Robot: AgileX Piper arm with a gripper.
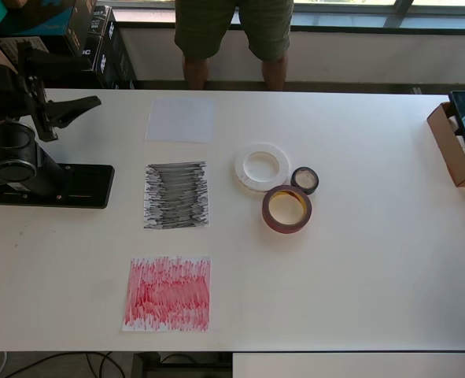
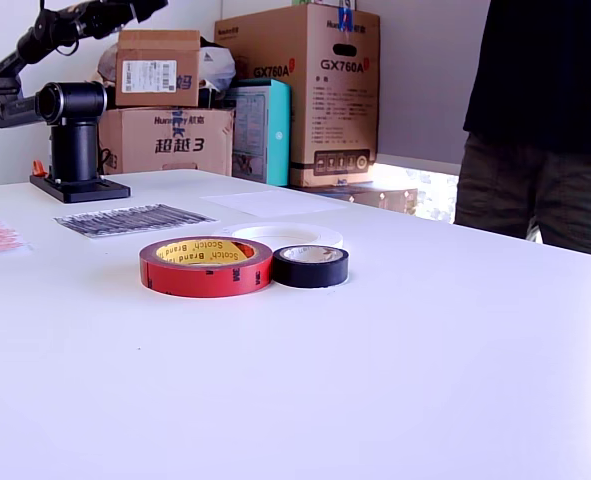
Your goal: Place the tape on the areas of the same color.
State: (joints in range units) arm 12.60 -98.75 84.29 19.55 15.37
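Overhead view: white roll (image 1: 261, 166), red roll (image 1: 287, 209) and black roll (image 1: 304, 180) huddle touching, off their sheets (image 1: 176, 195). Hand (image 1: 81, 108) raised near its base; jaws spread apart. Risk: lifting one roll nudges its neighbours. Tabletop (image 1: 374, 276) white, smooth; boxes (image 2: 315, 95) behind, person (image 2: 545, 120) standing by.

The white table (image 1: 374, 276) carries three paper sheets in a column nearer its robot-side edge: white sheet (image 1: 181, 120), black sheet (image 1: 176, 195), red sheet (image 1: 167, 293). Clustered near its middle lie the white ring (image 1: 261, 166), red-brown ring (image 1: 287, 209) and small black roll (image 1: 304, 180). The arm base (image 1: 55, 185) sits at that robot-side edge, and a cardboard box (image 1: 452, 150) at the opposite edge.
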